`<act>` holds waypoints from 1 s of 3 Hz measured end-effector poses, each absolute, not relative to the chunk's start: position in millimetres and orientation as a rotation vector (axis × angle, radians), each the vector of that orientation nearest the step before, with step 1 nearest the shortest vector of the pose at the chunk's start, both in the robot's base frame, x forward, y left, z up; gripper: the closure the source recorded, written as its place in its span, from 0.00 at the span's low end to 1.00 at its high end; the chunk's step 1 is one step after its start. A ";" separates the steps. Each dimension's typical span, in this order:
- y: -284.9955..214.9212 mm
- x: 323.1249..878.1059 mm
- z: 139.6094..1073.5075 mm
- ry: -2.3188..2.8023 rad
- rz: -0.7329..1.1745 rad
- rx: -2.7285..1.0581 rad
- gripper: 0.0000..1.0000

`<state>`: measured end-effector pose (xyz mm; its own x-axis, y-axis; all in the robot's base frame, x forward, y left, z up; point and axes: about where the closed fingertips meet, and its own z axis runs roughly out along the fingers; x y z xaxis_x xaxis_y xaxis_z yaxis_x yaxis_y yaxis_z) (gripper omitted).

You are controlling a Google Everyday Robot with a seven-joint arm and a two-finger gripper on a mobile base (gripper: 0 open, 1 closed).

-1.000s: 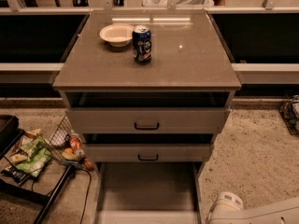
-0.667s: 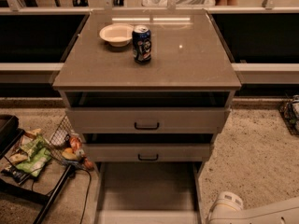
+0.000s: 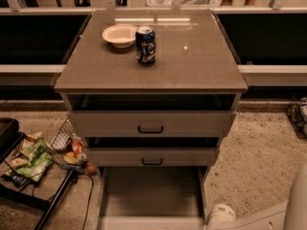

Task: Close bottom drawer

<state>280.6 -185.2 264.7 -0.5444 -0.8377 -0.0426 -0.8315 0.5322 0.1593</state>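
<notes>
The bottom drawer [image 3: 151, 193] of the grey-beige cabinet [image 3: 192, 61] is pulled far out toward me. Its plain grey inside is open to view and looks empty. Its front panel [image 3: 151, 223] lies at the lower edge of the picture, and its handle is out of view. The middle drawer [image 3: 152, 157] and the top drawer [image 3: 150, 122] above it stand slightly out, each with a small black handle. Only a white part of my arm [image 3: 221, 214] shows, at the bottom right beside the drawer's right side. The gripper itself is out of view.
A blue drink can [image 3: 145, 45] and a white bowl [image 3: 119, 35] stand on the cabinet top. A wire basket [image 3: 67, 145] with snack bags and fruit and a black stand [image 3: 29, 195] are on the speckled floor to the left. A counter ledge [image 3: 273, 73] runs behind.
</notes>
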 end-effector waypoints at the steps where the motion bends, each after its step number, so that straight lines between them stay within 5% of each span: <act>1: -155.8 259.7 214.0 -2.691 -0.382 1.524 1.00; 3: -94.8 250.0 135.2 -2.707 -0.593 1.646 1.00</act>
